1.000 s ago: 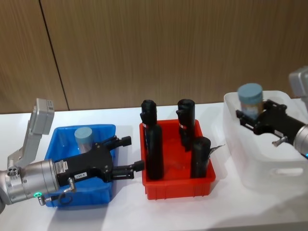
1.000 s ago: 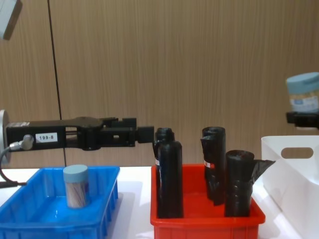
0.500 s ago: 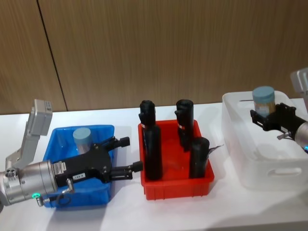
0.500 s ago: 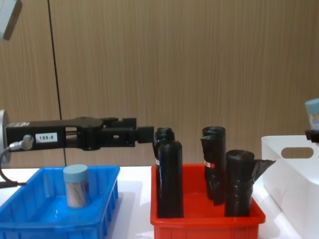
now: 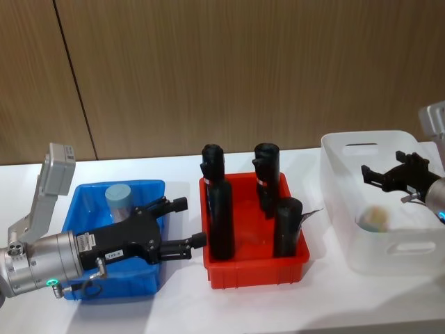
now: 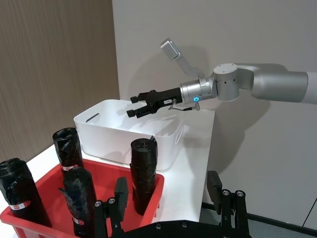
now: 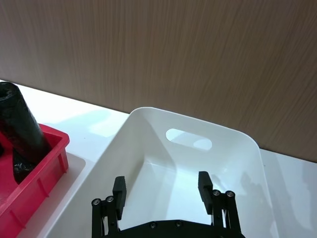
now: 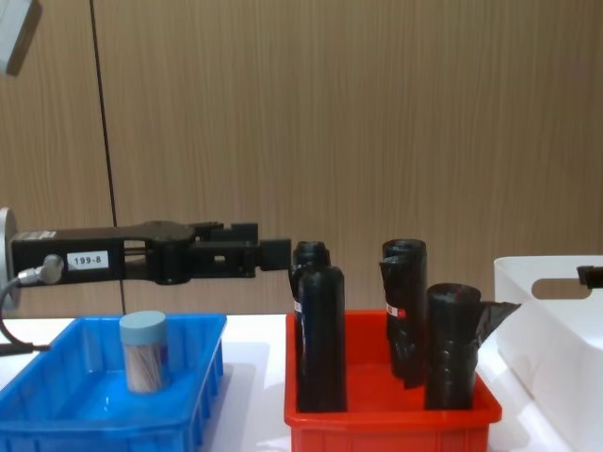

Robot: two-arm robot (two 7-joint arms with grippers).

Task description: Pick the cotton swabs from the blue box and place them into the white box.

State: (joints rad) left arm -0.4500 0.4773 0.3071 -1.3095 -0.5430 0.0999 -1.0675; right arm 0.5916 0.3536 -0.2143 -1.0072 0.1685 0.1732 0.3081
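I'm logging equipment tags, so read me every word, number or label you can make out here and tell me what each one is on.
"199-8": small white sticker on the side of the left gripper, chest view.
Same sticker in the head view: too blurred to read.
White-and-red labels on the tall black rolls in the red plastic bin: too small to read.

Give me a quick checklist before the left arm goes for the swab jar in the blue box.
1. Right gripper jaws open, empty, above white box: ok.
2. First jar inside it, dim through the wall: ok.
3. Second jar upright in blue box: ok.
4. Left gripper jaws open: ok.
5. Left gripper over second jar: not ok, jaws reach past it toward red bin.
6. Gap to black rolls: cannot tell.
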